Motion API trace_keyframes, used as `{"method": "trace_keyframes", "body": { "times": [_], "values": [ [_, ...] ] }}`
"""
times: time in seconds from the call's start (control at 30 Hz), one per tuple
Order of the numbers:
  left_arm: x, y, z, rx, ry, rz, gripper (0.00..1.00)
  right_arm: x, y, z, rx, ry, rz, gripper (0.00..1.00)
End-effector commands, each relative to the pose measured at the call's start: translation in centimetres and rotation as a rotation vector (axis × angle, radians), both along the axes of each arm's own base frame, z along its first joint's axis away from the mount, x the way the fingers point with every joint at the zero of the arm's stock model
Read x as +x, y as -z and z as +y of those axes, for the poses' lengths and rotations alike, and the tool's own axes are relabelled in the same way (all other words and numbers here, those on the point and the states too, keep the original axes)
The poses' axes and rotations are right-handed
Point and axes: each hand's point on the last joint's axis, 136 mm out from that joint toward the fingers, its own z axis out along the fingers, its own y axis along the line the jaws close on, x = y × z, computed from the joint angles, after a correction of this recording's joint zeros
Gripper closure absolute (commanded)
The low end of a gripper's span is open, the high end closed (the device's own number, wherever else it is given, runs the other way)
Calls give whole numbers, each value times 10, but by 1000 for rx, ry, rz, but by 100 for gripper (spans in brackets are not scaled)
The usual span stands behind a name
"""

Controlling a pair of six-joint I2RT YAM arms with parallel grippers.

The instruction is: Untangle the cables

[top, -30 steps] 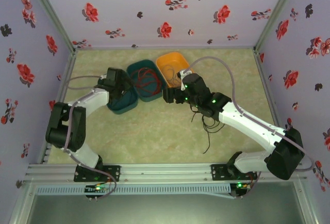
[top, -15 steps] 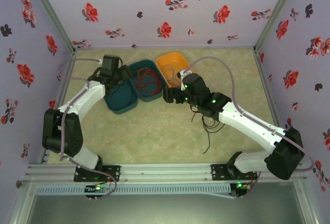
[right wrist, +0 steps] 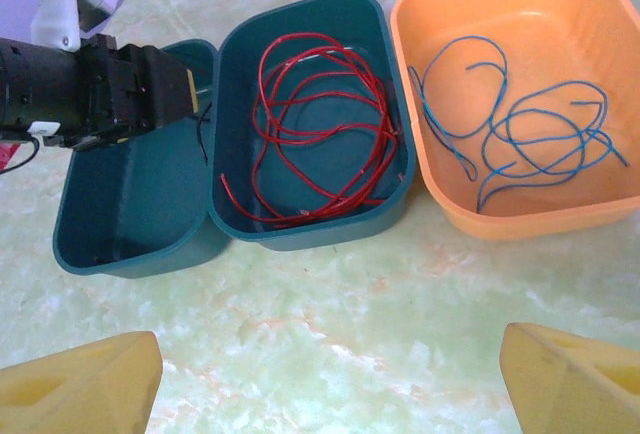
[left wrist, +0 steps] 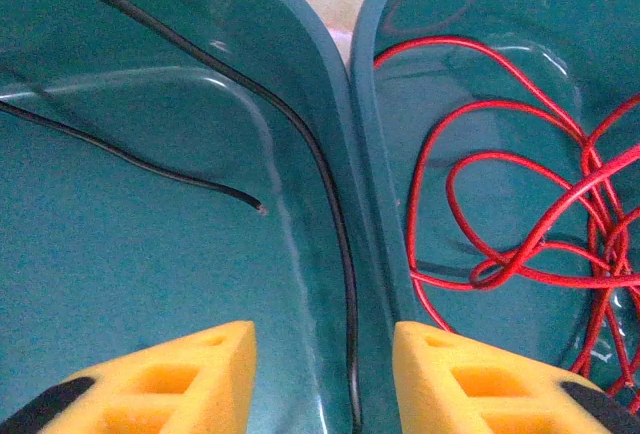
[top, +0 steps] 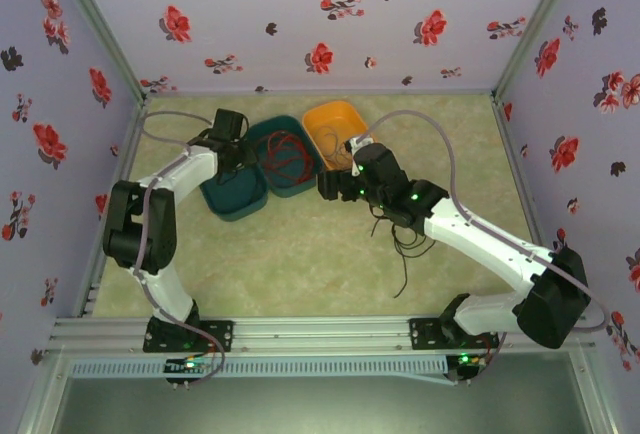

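left hand: I see the left gripper [left wrist: 322,342] partly open, with a clear gap between its yellow fingers [left wrist: 170,379]
left hand contact: nothing pinched; a black cable [left wrist: 330,194] runs down through the gap, and I can't tell if a pad touches it
left arm pose: elbow folded high on the left, wrist low over the left teal tray [left wrist: 120,284], aimed at the rims where it meets the middle teal tray [left wrist: 470,104]
right hand: right gripper [right wrist: 330,349] spread wide, holding nothing
right arm pose: stretched diagonally from its base, hand above the table [right wrist: 350,294], just in front of the trays and facing them
red cable [left wrist: 500,272]: looped in the middle teal tray
blue cable [right wrist: 530,139]: in the orange tray [right wrist: 520,216]
loose black cables [top: 400,244]: on the table under my right arm
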Motion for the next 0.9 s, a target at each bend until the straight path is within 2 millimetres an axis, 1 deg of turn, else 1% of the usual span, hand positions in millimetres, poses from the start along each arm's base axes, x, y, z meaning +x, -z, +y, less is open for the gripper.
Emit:
{"method": "trace_keyframes", "body": {
  "times": [0.0, 0.1, 0.23, 0.5, 0.63, 0.87],
  "values": [
    [3, 1, -2, -7, 30, 10, 59, 0, -1, -10, -3, 38, -1, 11],
    [1, 6, -2, -15, 34, 21, 60, 0, 1, -10, -3, 37, -1, 11],
    [-4, 12, -1, -16, 30, 40, 64, 0, 2, -10, -3, 39, 2, 11],
    [-8, 14, 0, -28, 30, 40, 68, 1, 6, -8, -1, 38, 10, 11],
    [-9, 16, -1, -37, 31, 37, 68, 1, 7, -7, 0, 36, 16, 11],
    [-12, 27, -5, -55, 45, 66, 68, 1, 7, -6, 7, 35, 18, 11]
  ]
}}
